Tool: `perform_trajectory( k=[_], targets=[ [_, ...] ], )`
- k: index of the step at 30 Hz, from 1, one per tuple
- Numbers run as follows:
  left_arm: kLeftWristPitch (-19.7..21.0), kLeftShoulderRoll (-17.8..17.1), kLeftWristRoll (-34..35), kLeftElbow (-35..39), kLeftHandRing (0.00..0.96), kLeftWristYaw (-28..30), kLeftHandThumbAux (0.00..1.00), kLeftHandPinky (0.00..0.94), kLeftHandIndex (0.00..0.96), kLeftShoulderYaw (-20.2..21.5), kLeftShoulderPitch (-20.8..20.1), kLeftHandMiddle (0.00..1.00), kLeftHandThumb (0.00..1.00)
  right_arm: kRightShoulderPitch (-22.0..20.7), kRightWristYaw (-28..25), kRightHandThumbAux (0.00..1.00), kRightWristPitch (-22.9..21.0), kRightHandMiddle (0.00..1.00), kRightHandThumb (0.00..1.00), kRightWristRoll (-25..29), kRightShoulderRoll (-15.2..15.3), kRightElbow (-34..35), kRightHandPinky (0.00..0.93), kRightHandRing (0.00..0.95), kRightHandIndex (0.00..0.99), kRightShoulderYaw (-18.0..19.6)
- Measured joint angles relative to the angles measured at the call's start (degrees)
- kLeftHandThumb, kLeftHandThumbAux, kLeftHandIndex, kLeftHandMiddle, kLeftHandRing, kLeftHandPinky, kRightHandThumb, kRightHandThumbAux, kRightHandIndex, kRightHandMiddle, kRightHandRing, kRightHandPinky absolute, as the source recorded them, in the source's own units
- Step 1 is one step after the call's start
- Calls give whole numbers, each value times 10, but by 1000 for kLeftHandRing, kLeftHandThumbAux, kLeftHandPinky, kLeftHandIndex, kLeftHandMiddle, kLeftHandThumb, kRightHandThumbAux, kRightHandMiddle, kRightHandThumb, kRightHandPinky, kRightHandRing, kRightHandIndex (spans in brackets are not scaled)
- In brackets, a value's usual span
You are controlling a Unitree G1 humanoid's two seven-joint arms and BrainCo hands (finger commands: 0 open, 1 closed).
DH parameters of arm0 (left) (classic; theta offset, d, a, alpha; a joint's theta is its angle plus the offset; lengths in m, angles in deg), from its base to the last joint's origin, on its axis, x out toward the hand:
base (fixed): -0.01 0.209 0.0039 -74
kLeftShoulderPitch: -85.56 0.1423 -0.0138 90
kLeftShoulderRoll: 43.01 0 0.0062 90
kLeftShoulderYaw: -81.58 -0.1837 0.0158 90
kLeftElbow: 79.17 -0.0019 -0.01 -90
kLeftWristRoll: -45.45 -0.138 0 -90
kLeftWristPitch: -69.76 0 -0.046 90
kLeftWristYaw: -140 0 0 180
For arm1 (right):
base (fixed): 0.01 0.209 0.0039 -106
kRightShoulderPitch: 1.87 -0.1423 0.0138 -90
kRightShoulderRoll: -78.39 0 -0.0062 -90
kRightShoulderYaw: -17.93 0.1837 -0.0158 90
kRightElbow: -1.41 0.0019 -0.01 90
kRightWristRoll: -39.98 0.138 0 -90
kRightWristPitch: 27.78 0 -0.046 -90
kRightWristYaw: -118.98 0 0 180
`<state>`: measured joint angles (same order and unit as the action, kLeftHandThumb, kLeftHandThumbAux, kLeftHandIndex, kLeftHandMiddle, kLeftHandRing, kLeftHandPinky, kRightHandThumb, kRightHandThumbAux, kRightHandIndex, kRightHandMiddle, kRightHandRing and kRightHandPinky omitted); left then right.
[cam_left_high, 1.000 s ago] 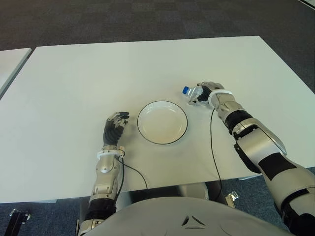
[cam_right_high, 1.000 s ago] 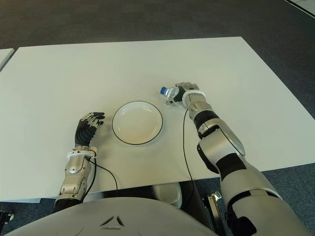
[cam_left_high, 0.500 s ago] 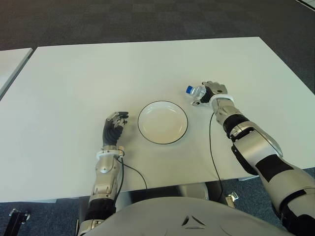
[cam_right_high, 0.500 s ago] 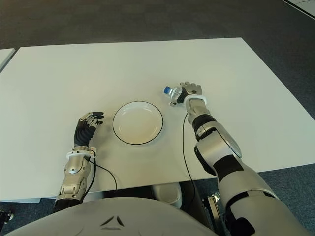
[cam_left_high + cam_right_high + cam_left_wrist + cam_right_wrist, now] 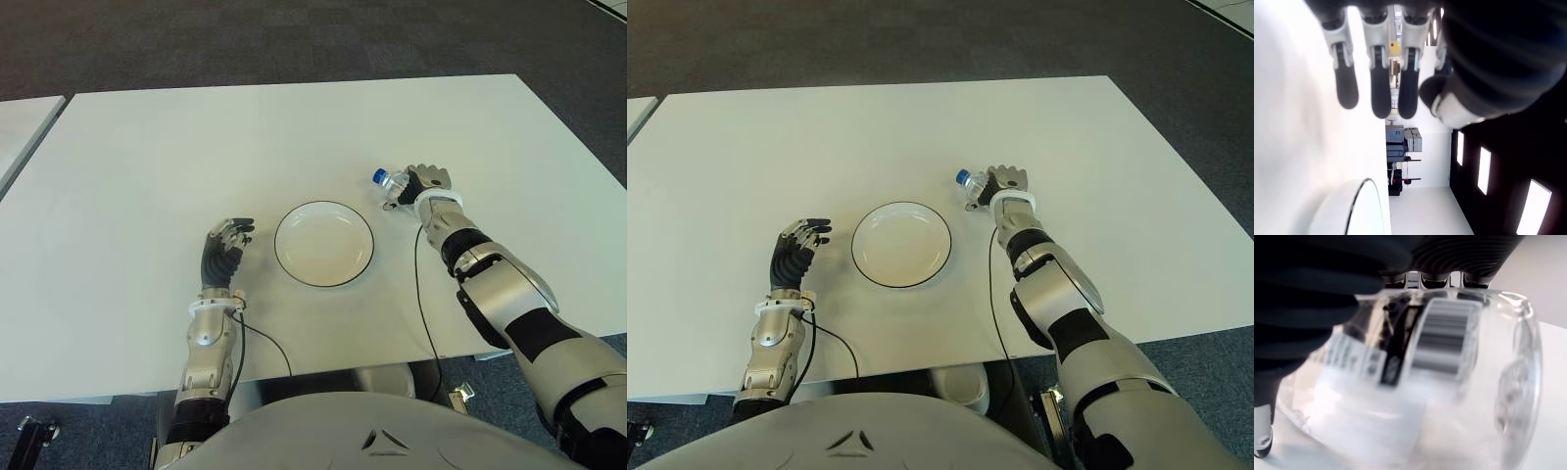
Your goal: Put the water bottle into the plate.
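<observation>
Right hand fingers wrapped on bottle, at 2 o'clock off plate. Left hand fingers spread, idle. Next: carry over the plate.

right hand + water bottle: shifted slightly farther from plate | left hand: nudged forward

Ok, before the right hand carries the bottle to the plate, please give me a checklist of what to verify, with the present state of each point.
1. Right hand closed on the bottle: ok, right wrist view shows fingers wrapped around it.
2. Bottle cap on: ok, blue cap in place.
3. Plate empty: ok.
4. Way from bottle to plate free: ok, only bare table between.
5. Left hand away from the plate: ok, beside it on its left, fingers open.
6. Bottle lifted off the table: cannot tell.
</observation>
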<state>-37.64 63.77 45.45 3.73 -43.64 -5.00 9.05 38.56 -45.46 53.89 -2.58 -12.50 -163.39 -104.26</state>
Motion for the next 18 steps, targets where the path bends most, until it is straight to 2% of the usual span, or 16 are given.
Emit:
perform_trajectory(
  k=[7,18],
  targets=[
    [7,0,0,8,346,0,722,368,412,0,7,344,703,0,8,686,5,564,835,0,0,-3,765,711,399,-2],
    [25,5,2,31,343,0,720,372,412,0,13,344,703,-1,19,688,14,565,836,1,0,-8,798,772,406,-1]
  ],
)
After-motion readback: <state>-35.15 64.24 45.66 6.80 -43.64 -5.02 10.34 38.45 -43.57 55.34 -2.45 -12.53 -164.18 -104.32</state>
